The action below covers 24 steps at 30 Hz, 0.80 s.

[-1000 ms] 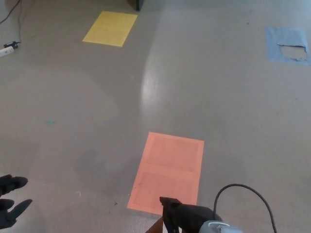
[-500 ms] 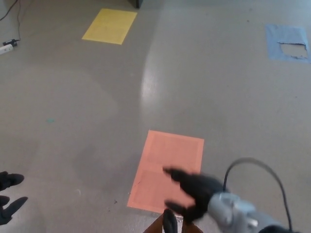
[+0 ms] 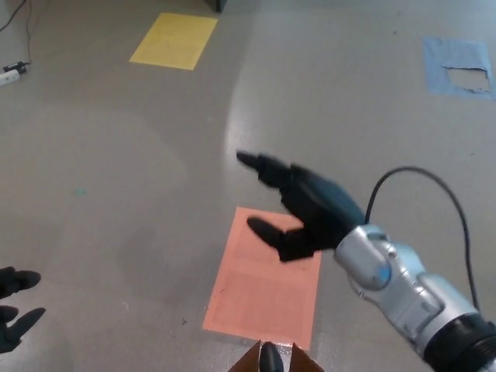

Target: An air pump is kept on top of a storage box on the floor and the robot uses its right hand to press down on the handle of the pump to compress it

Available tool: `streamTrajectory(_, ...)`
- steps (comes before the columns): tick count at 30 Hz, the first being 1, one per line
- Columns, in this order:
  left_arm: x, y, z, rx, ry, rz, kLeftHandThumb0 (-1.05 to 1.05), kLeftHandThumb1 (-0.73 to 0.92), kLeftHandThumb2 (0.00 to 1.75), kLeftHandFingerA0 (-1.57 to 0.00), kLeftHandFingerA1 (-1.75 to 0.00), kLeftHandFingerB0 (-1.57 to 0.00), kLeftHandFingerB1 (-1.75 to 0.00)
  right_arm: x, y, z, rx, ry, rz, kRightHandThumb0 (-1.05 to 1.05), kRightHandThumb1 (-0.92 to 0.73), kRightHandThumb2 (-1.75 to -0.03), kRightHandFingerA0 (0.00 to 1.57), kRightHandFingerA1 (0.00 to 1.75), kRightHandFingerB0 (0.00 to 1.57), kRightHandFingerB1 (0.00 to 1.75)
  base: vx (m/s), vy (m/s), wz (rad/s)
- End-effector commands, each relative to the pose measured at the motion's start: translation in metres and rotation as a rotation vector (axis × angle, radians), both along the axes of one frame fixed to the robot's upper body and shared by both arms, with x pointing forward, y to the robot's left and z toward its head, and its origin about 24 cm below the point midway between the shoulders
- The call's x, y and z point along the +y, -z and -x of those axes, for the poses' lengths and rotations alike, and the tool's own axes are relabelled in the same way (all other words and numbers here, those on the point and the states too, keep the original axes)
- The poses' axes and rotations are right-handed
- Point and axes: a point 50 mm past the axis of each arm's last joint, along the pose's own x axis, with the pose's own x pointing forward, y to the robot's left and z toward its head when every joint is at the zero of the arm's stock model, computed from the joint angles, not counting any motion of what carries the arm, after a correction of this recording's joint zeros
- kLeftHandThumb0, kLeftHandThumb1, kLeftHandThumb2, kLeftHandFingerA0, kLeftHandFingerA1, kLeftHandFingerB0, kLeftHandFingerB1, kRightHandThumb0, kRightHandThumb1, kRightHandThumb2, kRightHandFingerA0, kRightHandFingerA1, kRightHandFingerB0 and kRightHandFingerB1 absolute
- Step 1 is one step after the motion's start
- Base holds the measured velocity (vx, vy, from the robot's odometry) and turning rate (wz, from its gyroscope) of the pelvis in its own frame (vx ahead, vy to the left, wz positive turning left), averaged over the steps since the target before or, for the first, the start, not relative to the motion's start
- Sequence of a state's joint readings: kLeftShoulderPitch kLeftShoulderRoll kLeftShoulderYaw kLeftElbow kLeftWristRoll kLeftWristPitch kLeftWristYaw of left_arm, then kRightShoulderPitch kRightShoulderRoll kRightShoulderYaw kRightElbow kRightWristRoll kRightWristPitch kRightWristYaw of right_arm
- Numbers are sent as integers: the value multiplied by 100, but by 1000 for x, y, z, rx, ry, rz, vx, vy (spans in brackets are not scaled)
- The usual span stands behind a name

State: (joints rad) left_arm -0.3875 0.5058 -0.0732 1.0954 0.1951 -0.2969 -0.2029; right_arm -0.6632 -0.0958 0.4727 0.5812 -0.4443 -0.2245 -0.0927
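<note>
Floor [image 3: 116, 155]: grey, with an orange patch [image 3: 267, 271] at the bottom middle, a yellow patch [image 3: 174, 39] at the top edge and a torn blue patch [image 3: 457, 68] at the top right.

Right robot hand [image 3: 306, 209] hangs high over the orange patch, fingers spread, holding nothing. Left robot hand [image 3: 14, 306] sits at the bottom left edge, fingers apart, also empty.

Pump handle [image 3: 270, 358] is just a dark knob at the bottom edge, poking up from the brown storage box [image 3: 248, 364]; most of both is cropped out.

To do the step well: pull the right robot hand back and down until the palm is squarely over the handle, then push straight down, not at an angle, or the pump may tip off the box.

Versus 1.0 s ago: the right robot hand was low beside the handle; it's now lifted up and forward, well clear of it.
</note>
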Motion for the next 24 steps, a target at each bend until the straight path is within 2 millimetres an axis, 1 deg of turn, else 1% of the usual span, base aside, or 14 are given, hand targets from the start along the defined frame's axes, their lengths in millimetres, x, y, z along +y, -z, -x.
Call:
streamTrajectory(1, 9, -14, -7, -12, 2, -45, -46, 82, 64, -33, -36, -26, -32, -70, -132, 41, -451, -21, -175, -68, -70, -102, 2, 36, 2, 33, 0, 0, 0)
streamTrajectory(3, 9, -14, -7, -13, 2, -46, -46, 81, 64, -35, -36, -27, -32, -83, -119, 31, -402, 52, -149, -67, -70, -102, 2, 33, 2, 32, 0, 0, 0)
streamTrajectory(4, 9, -12, -5, -9, 2, -45, -46, 81, 64, -34, -36, -27, -32, -99, -98, 20, -333, 137, -114, -66, -68, -100, 1, 33, 1, 31, 0, 0, 0)
streamTrajectory(7, 9, -8, -2, 3, 0, -42, -47, 81, 64, -34, -36, -27, -32, -121, -69, 10, -245, 248, -50, -66, -68, -100, 1, 34, 1, 32, 0, 0, 0)
streamTrajectory(9, 9, -7, -1, 11, -5, -51, -47, 81, 64, -33, -35, -27, -32, -150, -29, -3, -103, 416, -7, -69, -66, -96, 0, 36, 9, 41, 0, 0, 0)
streamTrajectory(10, 9, -6, 0, 10, -11, -40, -47, 81, 64, -33, -35, -27, -32, -159, -16, -6, -49, 467, 0, -69, -66, -96, 0, 36, 9, 41, 0, 0, 0)
streamTrajectory(12, 9, -6, -1, 6, -15, -34, -48, 81, 64, -33, -35, -27, -32, -167, -5, -8, -3, 512, 3, -66, -68, -99, 1, 36, 7, 40, 0, 0, 0)
streamTrajectory(14, 8, -10, -5, -14, -24, -18, -47, 82, 64, -30, -35, -27, -32, -184, 17, -11, 118, 633, -43, -67, -69, -99, 2, 35, 5, 39, 0, 0, 0)
streamTrajectory(16, 8, -4, 1, -7, -29, -3, -48, 82, 64, -30, -35, -27, -32, -192, 35, -6, 191, 698, -70, -68, -69, -99, 2, 35, 6, 39, 0, 0, 0)
streamTrajectory(17, 9, -1, 5, 1, -34, 0, -48, 82, 65, -29, -34, -26, -31, -199, 54, 0, 279, 770, -86, -75, -72, -102, 0, 32, 12, 38, 0, 0, 0)
streamTrajectory(20, 12, 3, 12, 9, -42, 5, -49, 82, 65, -29, -34, -26, -31, -202, 73, 8, 356, 816, -78, -72, -71, -103, 0, 35, 14, 41, 0, 0, 0)
streamTrajectory(21, 13, 3, 13, 5, -46, 3, -51, 82, 65, -27, -34, -25, -31, -204, 82, 14, 400, 837, -65, -68, -86, -67, 12, 24, 18, 28, 0, 0, 0)
streamTrajectory(22, 15, 1, 12, -6, -54, 1, -27, 59, 109, -9, -50, -9, -49, -207, 99, 24, 491, 877, -43, -34, -57, -110, 0, 48, 0, 44, 0, 0, 0)
streamTrajectory(24, 17, -3, 10, -20, -72, 19, -27, 59, 109, -9, -50, -9, -49, -210, 117, 35, 639, 911, 2, -33, -58, -111, 0, 48, 0, 44, 0, 0, 0)
